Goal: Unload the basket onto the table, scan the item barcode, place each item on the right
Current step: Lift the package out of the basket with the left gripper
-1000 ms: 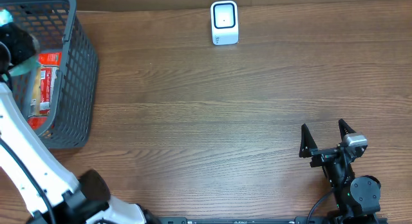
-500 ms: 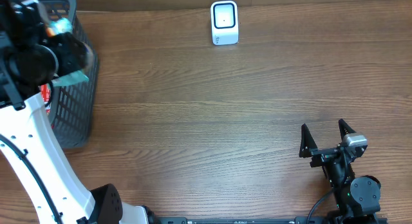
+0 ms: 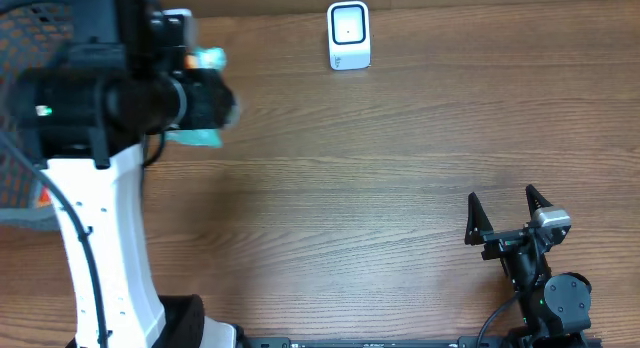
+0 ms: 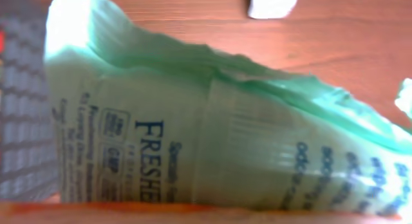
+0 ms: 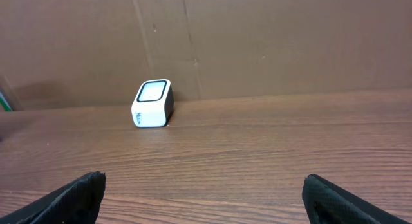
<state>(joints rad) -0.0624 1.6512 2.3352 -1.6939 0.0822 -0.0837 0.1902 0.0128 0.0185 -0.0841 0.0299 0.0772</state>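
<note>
Your left gripper (image 3: 208, 100) is closed on one soft, crinkled pale-green plastic packet (image 4: 193, 140), held up off the table at the far left; its fingers are hidden behind the packet, which fills the left wrist view. The packet's dark blue print is blurred, and only "FRESHE" can be read. Your right gripper (image 3: 502, 198) has its two black, pointed fingers spread wide with nothing between them, low over the near right of the smooth wood-grain table (image 3: 350, 188). One small white boxy scanner (image 3: 348, 35) with rounded corners and a glossy window stands at the far edge. One grey mesh basket (image 4: 22, 108) shows at the left, mostly covered by your arm.
</note>
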